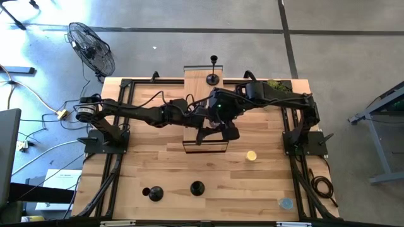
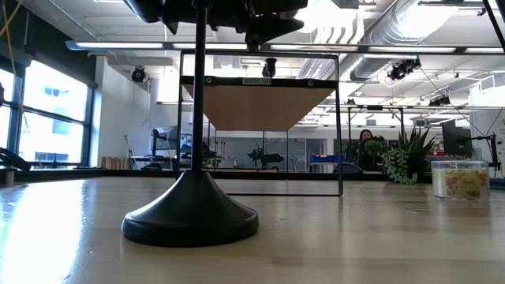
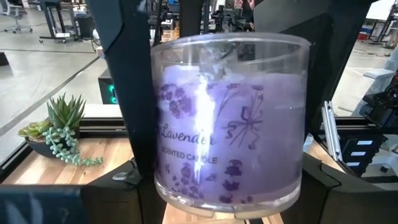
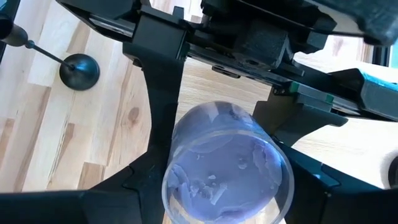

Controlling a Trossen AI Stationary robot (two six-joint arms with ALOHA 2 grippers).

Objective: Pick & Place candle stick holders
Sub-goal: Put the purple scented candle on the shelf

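**Item: candle stick holders, three, matte black; none in hand**

Both arms are meeting over the middle of the counter [image 1: 265, 189], above the wooden stand [image 1: 196, 79]. The left gripper [image 1: 197, 117] and right gripper [image 1: 222, 113] are both crowding a lavender candle jar [image 3: 230, 118]. The right is clamped on it; whether the left is too, I cannot tell.

One holder [image 1: 214, 69] is standing upright on the stand's far end. Two more holders, [image 1: 153, 193] and [image 1: 197, 188], are waiting near the counter's front edge, well apart from the grippers.

Handling note, as a judgement: the jar is likely needing settling first. For a holder, approaching from above and closing on the thin stem just over the disc base is probably keeping it from tipping
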